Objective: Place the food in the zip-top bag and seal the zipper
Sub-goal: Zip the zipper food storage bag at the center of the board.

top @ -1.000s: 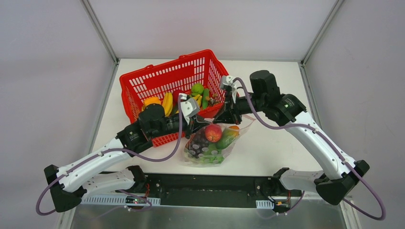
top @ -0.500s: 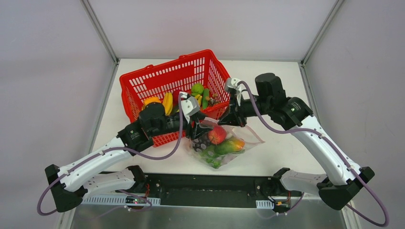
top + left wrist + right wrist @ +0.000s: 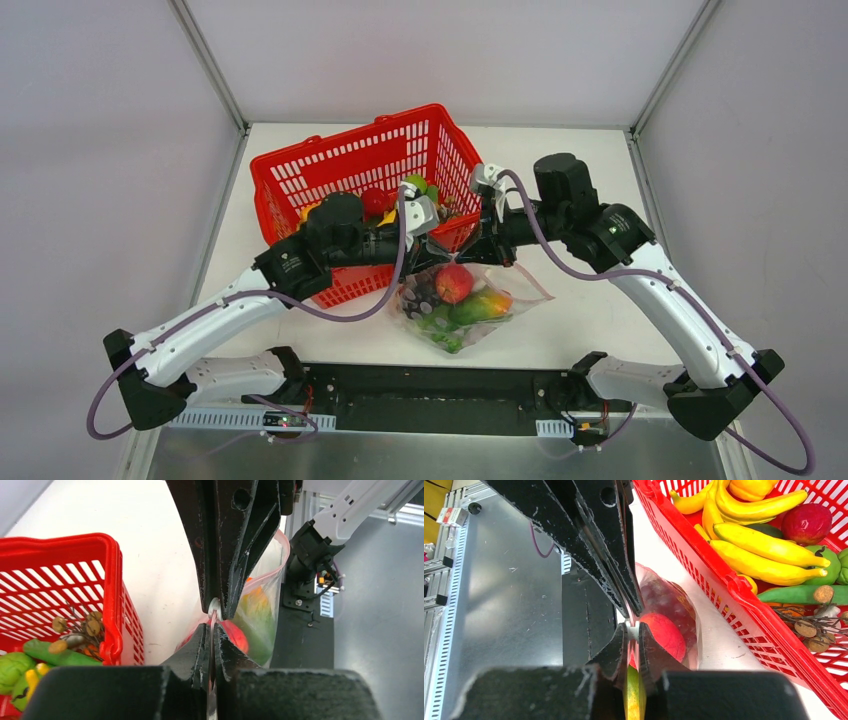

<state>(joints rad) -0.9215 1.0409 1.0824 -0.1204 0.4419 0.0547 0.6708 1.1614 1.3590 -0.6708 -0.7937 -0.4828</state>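
The clear zip-top bag (image 3: 520,290) hangs from my grippers in front of the basket. It holds a red apple (image 3: 453,283), purple grapes (image 3: 424,297), a green-orange fruit (image 3: 482,305) and lettuce (image 3: 445,336). Both grippers meet tip to tip at its mouth. My left gripper (image 3: 214,630) is shut on the thin edge of the mouth. My right gripper (image 3: 632,630) is shut on a small white piece of the zipper (image 3: 286,550), whose pink strip curves away behind. From above, the left gripper (image 3: 448,246) and right gripper (image 3: 472,248) hide most of the mouth.
The red mesh basket (image 3: 340,140) stands behind and left of the bag, its near side under my left arm. Inside lie yellow bananas (image 3: 764,550), a dark red fruit (image 3: 806,522), green pieces and a brown sprig (image 3: 80,630). The black base rail (image 3: 440,395) runs along the near edge.
The bag swung right and hung flatter. My left gripper let go, slid right along the mouth up to the right gripper, and shut again. The right gripper kept its hold.
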